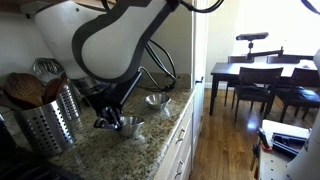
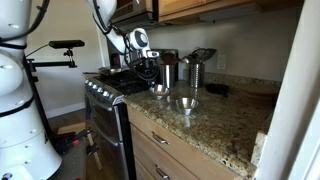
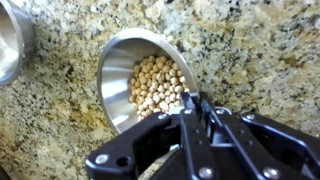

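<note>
A steel bowl [image 3: 113, 72] of chickpeas [image 3: 155, 85] is pinched at its rim by the clenched gripper [image 3: 193, 102] on the granite counter [image 3: 250, 50]; a second bowl [image 3: 12, 40] is seen nearby.

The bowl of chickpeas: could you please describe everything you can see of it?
The bowl is small, round and of shiny steel, with a thin rim. It holds pale, round chickpeas, heaped toward the pincer's side, so it seems slightly tipped. It stands on a speckled granite counter. The pincer is shut on its rim; nothing else touches it.
</note>
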`<state>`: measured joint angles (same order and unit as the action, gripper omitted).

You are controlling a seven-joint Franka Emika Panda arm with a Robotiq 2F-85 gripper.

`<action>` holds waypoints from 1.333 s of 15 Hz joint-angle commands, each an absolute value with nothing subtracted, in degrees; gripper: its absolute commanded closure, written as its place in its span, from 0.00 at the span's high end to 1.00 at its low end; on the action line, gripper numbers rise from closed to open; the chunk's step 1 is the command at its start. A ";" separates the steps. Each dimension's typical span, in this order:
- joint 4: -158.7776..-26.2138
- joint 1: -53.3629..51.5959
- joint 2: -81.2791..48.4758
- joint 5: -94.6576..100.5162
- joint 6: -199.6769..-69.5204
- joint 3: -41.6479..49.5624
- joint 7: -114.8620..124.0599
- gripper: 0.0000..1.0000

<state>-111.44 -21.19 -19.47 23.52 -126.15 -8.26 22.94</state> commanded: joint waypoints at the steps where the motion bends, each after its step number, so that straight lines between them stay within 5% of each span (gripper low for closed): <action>1: -114.02 -21.70 -16.80 24.61 -124.89 -7.90 24.55 0.08; 2: -113.96 -21.58 -17.11 24.27 -125.36 -8.08 24.14 0.08; 3: -113.47 -21.51 -18.13 23.57 -125.86 -8.46 23.48 0.36; 13: -113.29 -22.17 -19.44 22.90 -126.18 -9.76 23.06 0.94; 20: -114.61 -21.53 -19.36 22.44 -127.07 -9.39 23.39 1.00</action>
<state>-112.54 -21.72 -20.42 23.21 -125.99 -9.94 22.91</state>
